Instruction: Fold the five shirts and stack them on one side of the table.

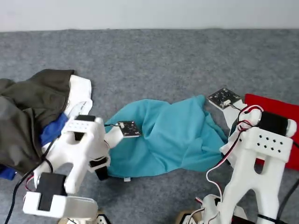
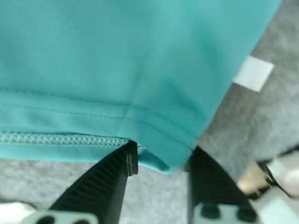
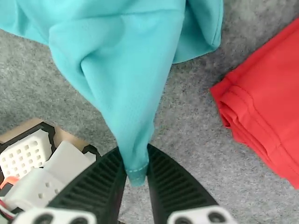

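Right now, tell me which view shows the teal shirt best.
The high view: the teal shirt lies spread on the table, nearly its whole outline visible. The left wrist view gives a hem and white tag by the left gripper; the right wrist view, a bunched fold pinched in the right gripper.

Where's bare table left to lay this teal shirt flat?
Widest bare patch: the far strip of table behind the teal shirt, between the shirt pile and the red shirt. A smaller one lies in front of it, at the near table edge. Crowded: left side by the pile, right by the red shirt.
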Motion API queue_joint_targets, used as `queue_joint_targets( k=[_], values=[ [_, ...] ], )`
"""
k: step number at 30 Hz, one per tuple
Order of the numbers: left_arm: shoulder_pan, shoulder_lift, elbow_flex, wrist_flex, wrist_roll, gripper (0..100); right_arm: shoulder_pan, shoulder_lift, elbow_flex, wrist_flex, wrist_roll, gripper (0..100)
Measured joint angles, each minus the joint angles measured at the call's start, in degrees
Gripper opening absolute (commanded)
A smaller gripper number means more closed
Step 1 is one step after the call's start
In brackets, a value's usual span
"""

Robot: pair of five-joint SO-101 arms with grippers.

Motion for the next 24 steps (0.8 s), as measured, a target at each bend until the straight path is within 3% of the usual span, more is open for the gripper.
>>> queue_joint_targets(
  k=[8,12,16,24],
  values=[
    [-0.5,-8.7,-4.7,14.0,-1.6,11,0.0,0.0,0.0,0.0,0.0,0.9],
    [-0.4,-17.1,-7.1,16.4,-1.6,16,0.0,0.0,0.0,0.0,0.0,0.9],
    [2.1,-20.0,-6.1,12.7,2.7,18,0.0,0.0,0.0,0.0,0.0,0.9],
    [13.2,-20.3,6.3,-4.2,13.0,18,0.0,0.0,0.0,0.0,0.0,0.9]
  ],
)
